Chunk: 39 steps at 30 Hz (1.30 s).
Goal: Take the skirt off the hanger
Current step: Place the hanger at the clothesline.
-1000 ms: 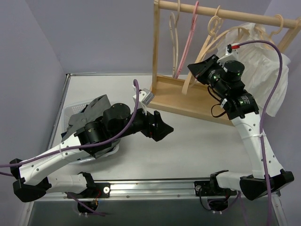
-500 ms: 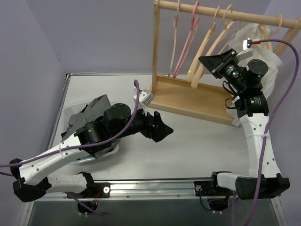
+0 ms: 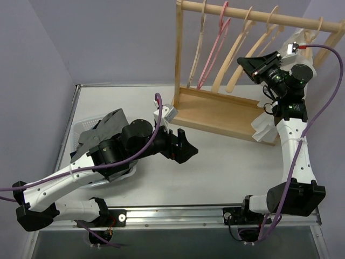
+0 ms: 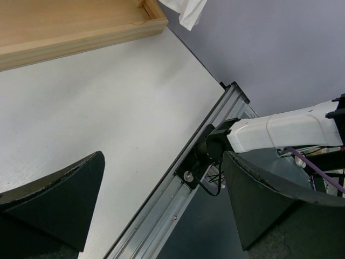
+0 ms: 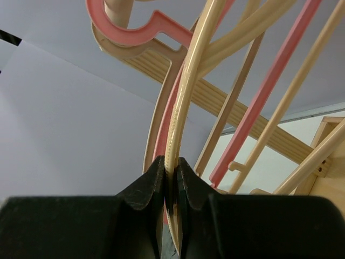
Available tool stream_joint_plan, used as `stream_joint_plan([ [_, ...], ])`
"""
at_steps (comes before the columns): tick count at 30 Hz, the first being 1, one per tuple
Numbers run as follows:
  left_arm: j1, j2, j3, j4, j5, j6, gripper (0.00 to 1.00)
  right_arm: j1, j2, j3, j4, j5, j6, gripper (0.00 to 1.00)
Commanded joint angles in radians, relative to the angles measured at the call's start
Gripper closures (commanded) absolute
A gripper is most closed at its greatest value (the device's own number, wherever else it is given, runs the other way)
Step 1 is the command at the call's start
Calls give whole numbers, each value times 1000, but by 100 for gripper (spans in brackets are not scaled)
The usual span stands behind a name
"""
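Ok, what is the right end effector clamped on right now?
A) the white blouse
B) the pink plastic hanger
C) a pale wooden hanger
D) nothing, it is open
C: in the right wrist view the right end effector is shut on the thin arm of a pale wooden hanger, with the pink hanger hanging free behind it.

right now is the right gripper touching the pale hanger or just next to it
Touching. The right wrist view shows the right gripper shut on the pale hanger, pressed against its arm on both sides with no gap.
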Motion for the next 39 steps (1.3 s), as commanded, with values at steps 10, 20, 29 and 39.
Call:
stream_joint_plan([
  [10,-4,-43,61,-49,-37,19,0,192,126,149,-91,131,-148,100],
  [20,-13,-20,83,-58,-28,42,0,302,259,273,-134,188,-198,100],
  [29,-15,14,98,-63,-14,54,0,307,147,315,-396,300,-402,34],
  [39,-87,48,101,-17,-13,123,2,307,-58,361,-722,470,-585,29],
])
